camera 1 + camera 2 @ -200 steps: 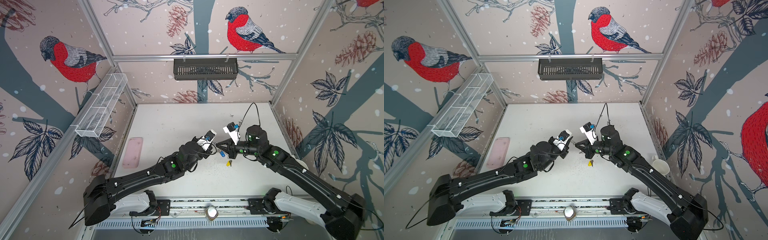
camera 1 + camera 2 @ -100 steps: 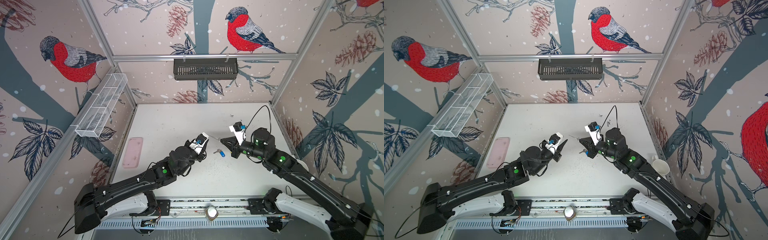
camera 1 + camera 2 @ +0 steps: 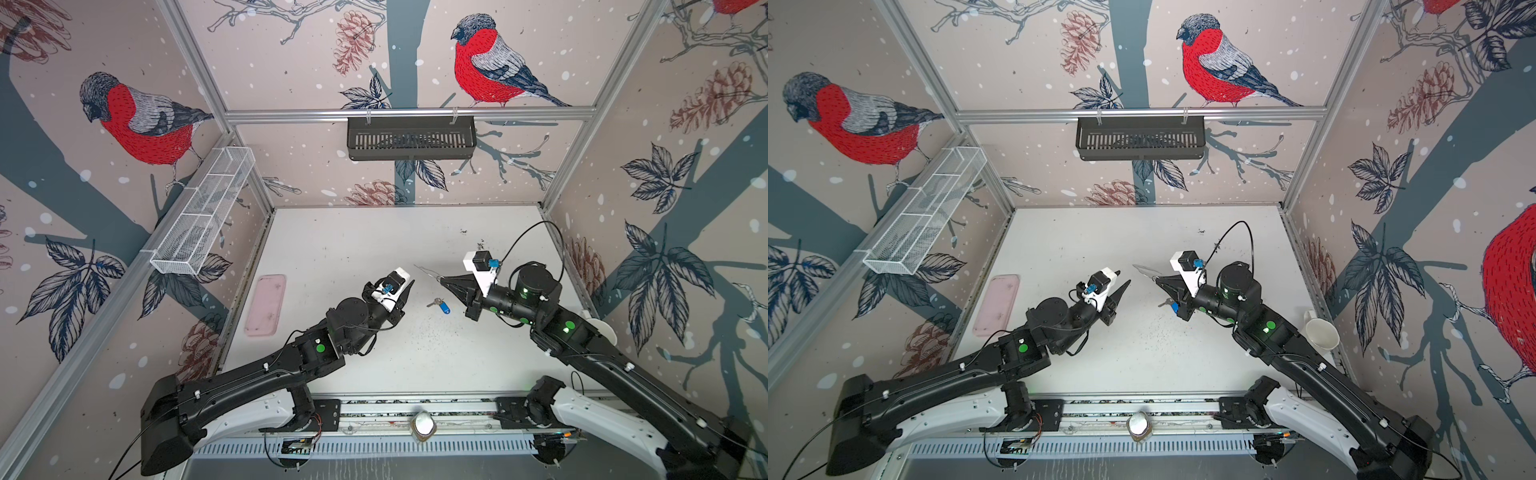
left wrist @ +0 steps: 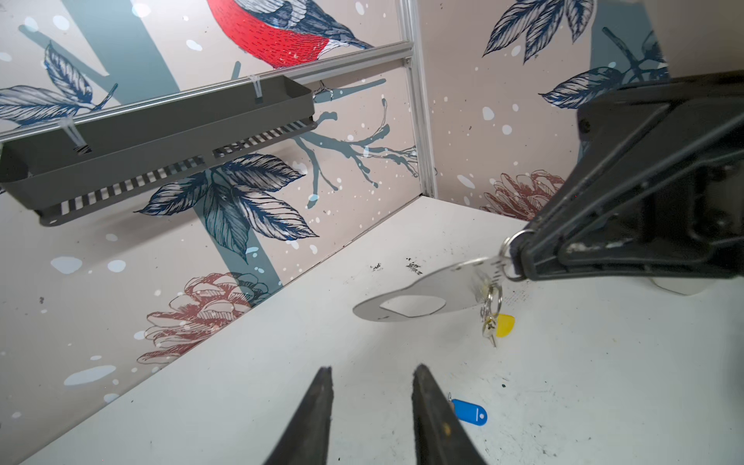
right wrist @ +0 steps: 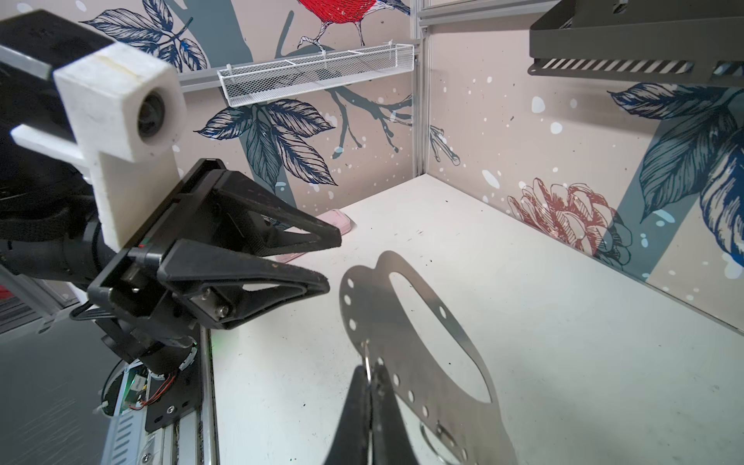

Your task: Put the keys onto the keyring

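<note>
The right claw [image 5: 368,368] clamps the flat grey oval metal keyring [image 5: 370,306] by its rim; the left claw [image 4: 373,368] gapes empty; that thin pinch may slip, dropping the hanging yellow-tagged silver key [image 4: 503,325].

The white table [image 3: 353,249] carries a pink tray [image 3: 266,305] lying flat by its left edge, about midway between near and far. Near the middle, slightly right, a blue-tagged key [image 3: 440,305] lies flat on the bare top, well apart from the tray. Dark specks [image 3: 463,231] dot the far right part, finer ones are scattered near the key, and a white mug [image 3: 1320,332] stands at the right edge.
</note>
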`<state>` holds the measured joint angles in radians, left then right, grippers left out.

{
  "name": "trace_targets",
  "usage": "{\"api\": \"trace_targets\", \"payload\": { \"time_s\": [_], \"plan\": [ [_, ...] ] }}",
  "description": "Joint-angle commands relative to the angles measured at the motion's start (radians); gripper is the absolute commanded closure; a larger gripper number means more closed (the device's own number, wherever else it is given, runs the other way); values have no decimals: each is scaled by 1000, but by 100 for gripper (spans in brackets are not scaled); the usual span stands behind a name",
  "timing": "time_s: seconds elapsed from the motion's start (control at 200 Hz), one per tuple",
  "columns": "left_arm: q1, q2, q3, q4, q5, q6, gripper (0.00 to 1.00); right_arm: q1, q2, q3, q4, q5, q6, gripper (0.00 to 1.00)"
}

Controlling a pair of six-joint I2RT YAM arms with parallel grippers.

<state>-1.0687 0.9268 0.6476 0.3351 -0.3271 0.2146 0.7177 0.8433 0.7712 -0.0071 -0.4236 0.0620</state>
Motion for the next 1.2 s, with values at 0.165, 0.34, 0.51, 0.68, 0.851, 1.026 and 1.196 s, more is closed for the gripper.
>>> {"api": "trace_targets", "payload": {
  "time_s": [0.165,0.34,0.51,0.68,0.851,1.026,1.196],
  "plan": [
    [-11,-23,-14,88,102,118,64,2,35,44,-12,-84,-48,100],
    [-16,-50,-17,59,166,220,64,-3,48,51,-39,-141,-66,100],
    [-16,-43,16,-16,200,297,66,-10,81,79,-85,-206,-75,100],
    [-11,7,65,-102,211,353,70,-10,101,97,-113,-256,-86,100],
    [7,20,80,-146,239,361,74,-11,106,111,-141,-275,-99,100],
    [10,13,81,-188,259,350,80,-21,92,113,-145,-282,-99,100],
    [12,33,102,-231,310,335,82,-26,91,116,-146,-296,-100,100]
  ]
}}
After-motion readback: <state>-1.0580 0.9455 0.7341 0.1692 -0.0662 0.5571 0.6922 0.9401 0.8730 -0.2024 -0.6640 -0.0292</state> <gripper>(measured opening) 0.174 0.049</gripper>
